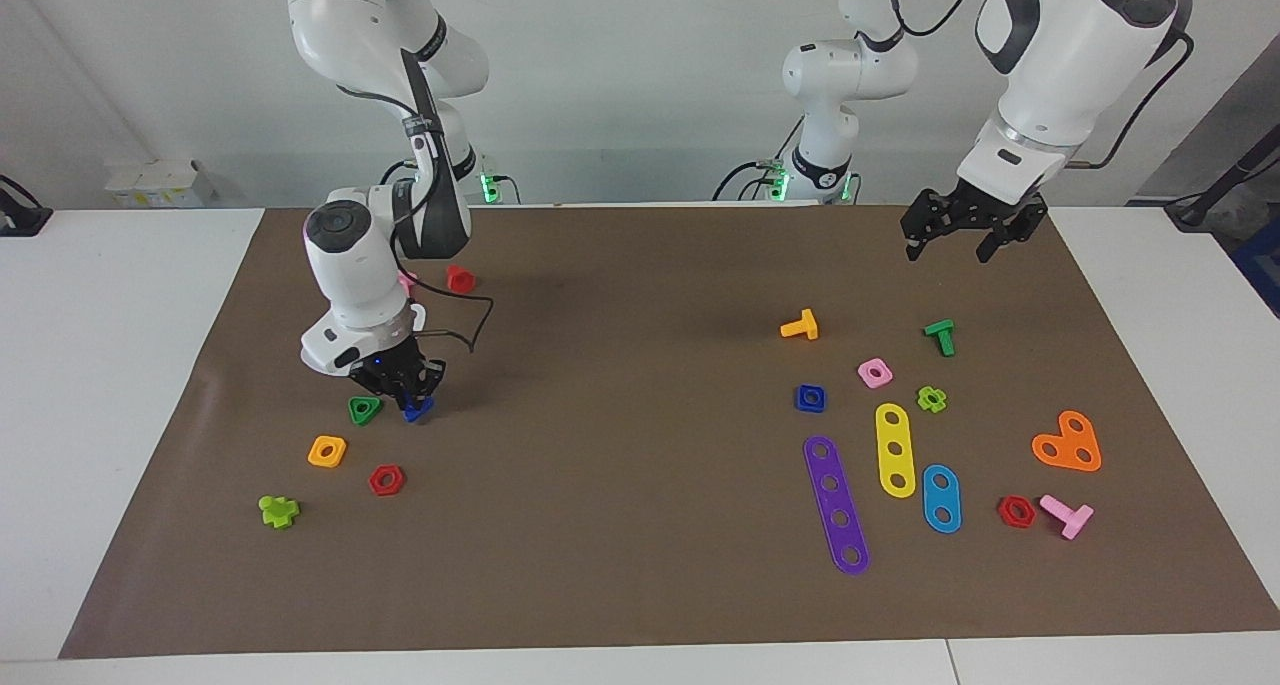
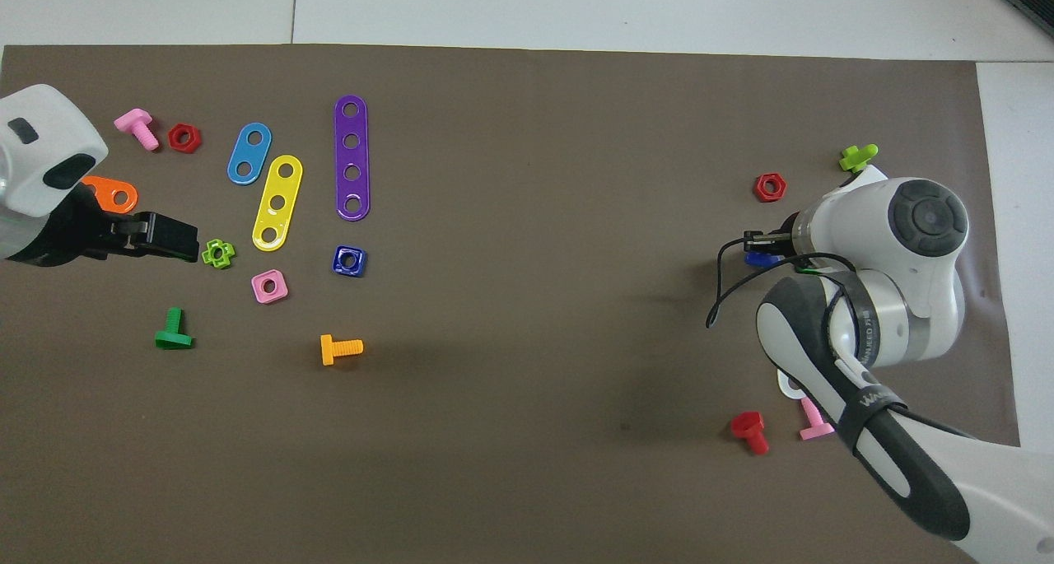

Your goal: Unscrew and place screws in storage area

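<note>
**A:** Start closest to you. What's there?

**B:** Nearest my bases, toward my right arm's end of the brown paper mat [image 1: 640,585], lie a small red plastic bolt [image 1: 459,279] and a pink plastic bolt [image 2: 815,421], partly hidden by my right arm. My left gripper [image 1: 960,240] hangs in the air above the mat's edge at my left arm's end, waiting, its fingers spread with nothing between them.

**A:** And your right gripper?

**B:** My right gripper [image 1: 412,402] is low over the mat, its fingertips pressed together on the small dark-blue plastic bolt with a triangular head [image 1: 416,411]. The bolt sticks out just under the fingertips, its head downward, right at the mat; I can't tell whether it touches. It sits just beside the green triangular plastic nut [image 1: 364,409].

**A:** What about the matching nut?

**B:** The dark-blue square plastic nut with a round hole [image 1: 811,397] lies flat on the mat toward my left arm's end, well apart from my right gripper, with an orange plastic bolt [image 1: 801,326] nearer to me and a purple four-hole plastic strip [image 1: 836,504] farther out.

**A:** Farther still, around your right gripper?

**B:** An orange square nut [image 1: 327,451], a red hexagonal nut [image 1: 386,480], then a lime-green cross-shaped piece [image 1: 278,510]
</note>
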